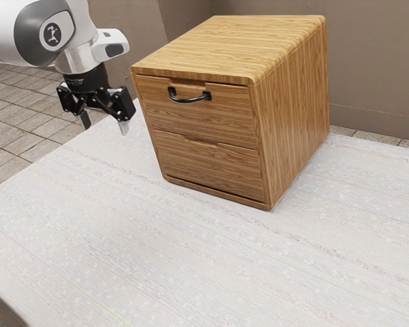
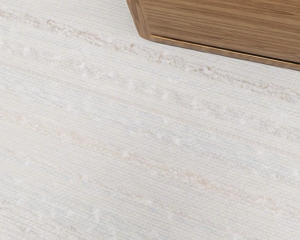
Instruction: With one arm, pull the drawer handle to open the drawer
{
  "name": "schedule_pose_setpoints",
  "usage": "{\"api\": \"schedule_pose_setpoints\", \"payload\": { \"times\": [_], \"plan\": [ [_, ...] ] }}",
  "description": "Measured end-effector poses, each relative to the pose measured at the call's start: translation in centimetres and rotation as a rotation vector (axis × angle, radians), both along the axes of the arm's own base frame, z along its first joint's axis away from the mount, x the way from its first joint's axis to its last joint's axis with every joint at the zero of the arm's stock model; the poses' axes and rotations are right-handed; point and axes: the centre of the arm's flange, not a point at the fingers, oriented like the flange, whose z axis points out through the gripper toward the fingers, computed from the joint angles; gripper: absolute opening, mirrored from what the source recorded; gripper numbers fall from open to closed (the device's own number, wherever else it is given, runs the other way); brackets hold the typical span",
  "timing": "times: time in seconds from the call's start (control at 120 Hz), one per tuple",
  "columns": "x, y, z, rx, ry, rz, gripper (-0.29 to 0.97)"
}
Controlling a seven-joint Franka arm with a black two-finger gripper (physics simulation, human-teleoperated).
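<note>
- Bamboo-grained wood makes up the cabinet (image 1: 259, 102). Its back and its far side are hidden in the exterior view, and the wrist view's edge cuts it down to a bottom corner (image 2: 230, 25).
- White and grey, the arm (image 1: 48, 30) is cut off by the exterior view's upper left edge, so its base cannot be seen.
- The black tool (image 1: 104, 127) hangs at the exterior view's left, pointing down. Its two fingers are spread wide with nothing between them. It is above the surface (image 1: 191, 259) and well apart from the cabinet.
- The top drawer (image 1: 211, 116) sits flush in the cabinet front, shut. Its handle (image 1: 189, 97) is a thin, dark, curved bar near the drawer's upper edge, toward the tool's side.
- How the handle's ends join the wood is hard to make out.
- The lower drawer (image 1: 211, 163) is also flush, with a shallow notch in its top edge.
- The cabinet's top edges are rounded, and the grain runs in fine straight lines.
- The surface (image 2: 140, 150) is pale and woven, with faint tan streaks and small raised nubs.
- Beige tiled floor (image 1: 13, 116) lies beyond the surface, below a plain brown wall (image 1: 375, 54).
</note>
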Motion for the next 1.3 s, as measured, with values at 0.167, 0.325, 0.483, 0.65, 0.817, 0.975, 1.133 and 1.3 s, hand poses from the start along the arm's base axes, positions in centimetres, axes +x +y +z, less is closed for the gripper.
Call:
{"api": "schedule_pose_setpoints", "payload": {
  "times": [0.167,0.325,0.483,0.65,0.817,0.975,1.133,1.3],
  "plan": [
    [0.0,0.2,0.6,-0.008,-0.016,0.007,0.68],
    [-0.3,5.8,1.6,-0.052,-0.073,0.115,0.68],
    [-1.8,1.0,9.0,-0.03,-0.213,0.041,0.68],
    [-0.3,-3.8,8.2,-0.044,-0.191,-0.035,0.68],
    [-0.2,-3.3,7.0,-0.051,-0.161,-0.022,0.68],
    [-6.0,-7.5,6.3,-0.131,-0.091,-0.154,0.68],
    [-12.2,-15.8,0.0,-0.12,0.083,-0.412,0.68],
    [-13.5,-17.8,-1.4,-0.012,0.082,-0.657,0.68]
  ]
}}
